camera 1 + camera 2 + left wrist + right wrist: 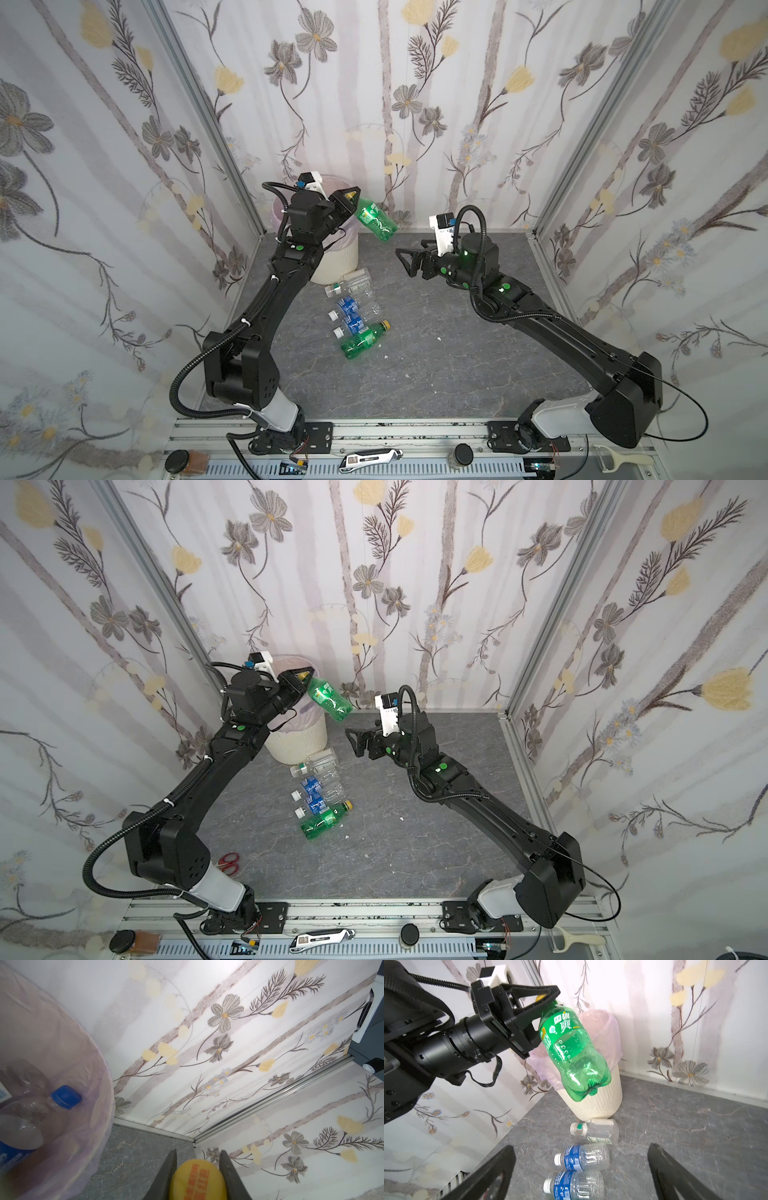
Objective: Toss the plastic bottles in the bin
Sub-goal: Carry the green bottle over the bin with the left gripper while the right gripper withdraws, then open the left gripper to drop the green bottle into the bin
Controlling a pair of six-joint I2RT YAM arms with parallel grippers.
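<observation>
From both top views, note the left claw (354, 197) clamped on the cap (352, 193) of the held bottle (376, 219), up at the 3 o'clock edge of the bin (336, 266). Long axis slanting from the cap down toward 4 o'clock, so hanging outside the rim rather than over the mouth, with the mouth toward 9 o'clock from the claw. By that, probably needs a shift toward 9 o'clock before letting go, else risks a fall to the desk (449, 340). Right claw (404, 262) spread wide and holding nothing, at 4 o'clock of the held bottle, near but apart, aimed at 9 o'clock. Loose bottles (348, 308) lying in a row on the desk at 6 o'clock of the bin, closest to the free right claw. Through the left wrist camera, see the cap (197, 1180) pinched between both fingers (166, 1178), the pink bag (68, 1047) beside it, a blue-capped bottle (66, 1097) already inside. Through the right wrist camera, see the held bottle (571, 1049) dangling in front of the bin's wall (598, 1103), the right fingers (506, 1157) far apart, three clear bottles (583, 1157) on the desk beyond them.
</observation>
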